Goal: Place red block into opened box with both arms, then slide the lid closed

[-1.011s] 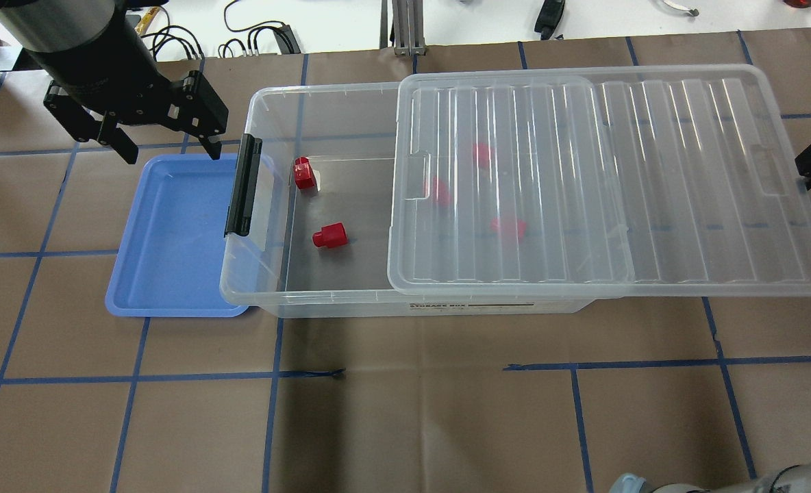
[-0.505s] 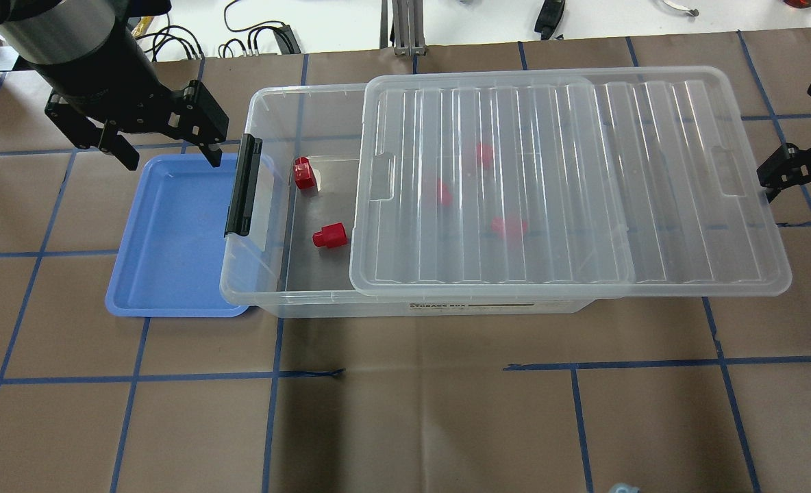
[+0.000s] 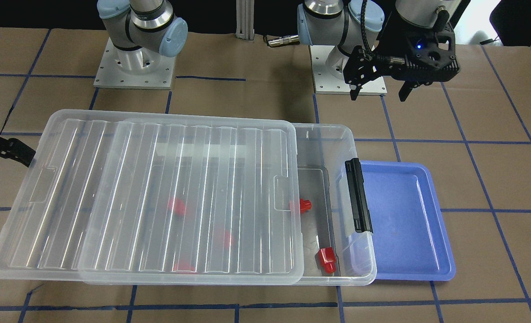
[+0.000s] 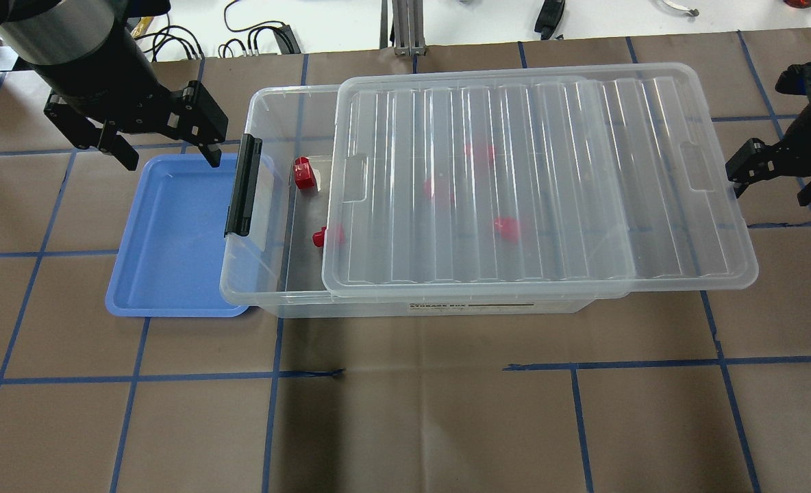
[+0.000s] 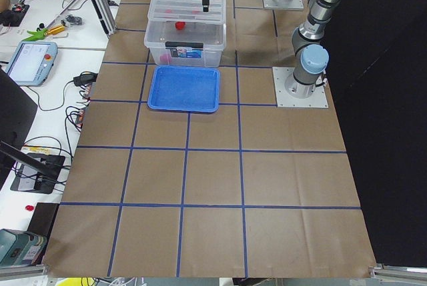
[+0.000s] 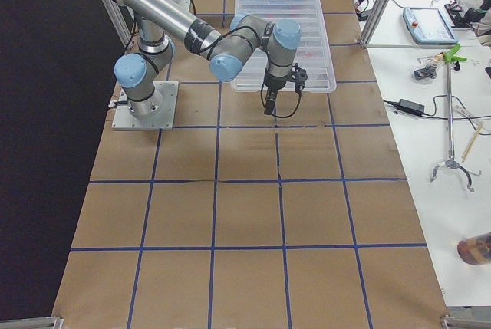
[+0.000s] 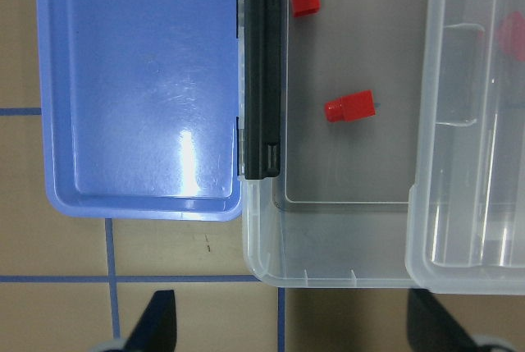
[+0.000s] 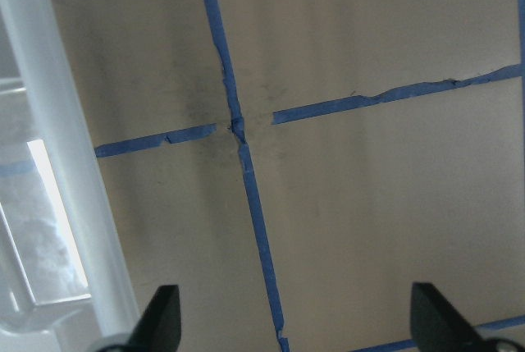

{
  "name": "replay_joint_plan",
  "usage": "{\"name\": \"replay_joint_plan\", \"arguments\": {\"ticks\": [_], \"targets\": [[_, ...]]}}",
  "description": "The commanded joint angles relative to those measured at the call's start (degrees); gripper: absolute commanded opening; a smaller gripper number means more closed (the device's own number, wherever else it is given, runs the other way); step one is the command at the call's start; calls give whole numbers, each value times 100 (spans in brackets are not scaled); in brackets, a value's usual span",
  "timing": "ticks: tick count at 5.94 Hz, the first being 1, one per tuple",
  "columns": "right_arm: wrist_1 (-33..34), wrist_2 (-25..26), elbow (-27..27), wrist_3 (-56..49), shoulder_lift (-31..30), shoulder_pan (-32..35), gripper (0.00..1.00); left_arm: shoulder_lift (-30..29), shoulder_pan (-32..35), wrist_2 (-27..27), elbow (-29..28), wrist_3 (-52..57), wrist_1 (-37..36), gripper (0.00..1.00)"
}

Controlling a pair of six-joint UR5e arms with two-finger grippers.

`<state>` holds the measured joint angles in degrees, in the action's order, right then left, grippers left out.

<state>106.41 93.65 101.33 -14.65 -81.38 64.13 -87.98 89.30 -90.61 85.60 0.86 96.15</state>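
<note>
The box (image 4: 351,307) sits on the table (image 4: 405,411). The lid (image 4: 556,178) lies flat on top and covers most of it. Only a strip at the end with the black clip (image 4: 243,185) is open. At the other end the lid sticks out past the box.

One red block (image 4: 303,173) lies on the box floor in the open strip, close to the clip. A second block (image 4: 327,237) lies a bit away from it, near the lid's edge. A third block (image 4: 479,154), a fourth block (image 4: 438,190) and a fifth block (image 4: 508,228) look blurry through the lid. All of them are inside the box.

A blue tray (image 4: 172,233) lies just beside the clip end of the box.

The left pincer (image 4: 171,157) hangs high in the air near the clip end. Its fingers are wide apart and there is nothing between them. A small blue light glows on it in the front view.

The right pincer (image 4: 770,188) is low down at the short end of the lid that sticks out. Its fingers are apart too, with only bare table between them. In its own camera the lid's rim runs just beside one fingertip (image 8: 164,319) — I cannot tell if they touch
</note>
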Motion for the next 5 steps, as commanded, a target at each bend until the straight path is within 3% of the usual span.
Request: {"name": "replay_joint_plan", "arguments": {"ticks": [1, 5], "targets": [[-6, -5, 1, 452, 8, 335, 100, 0, -9, 0, 0, 2, 0, 98], [-6, -75, 89, 1523, 0, 1056, 100, 0, -1, 0, 0, 2, 0, 98]]}}
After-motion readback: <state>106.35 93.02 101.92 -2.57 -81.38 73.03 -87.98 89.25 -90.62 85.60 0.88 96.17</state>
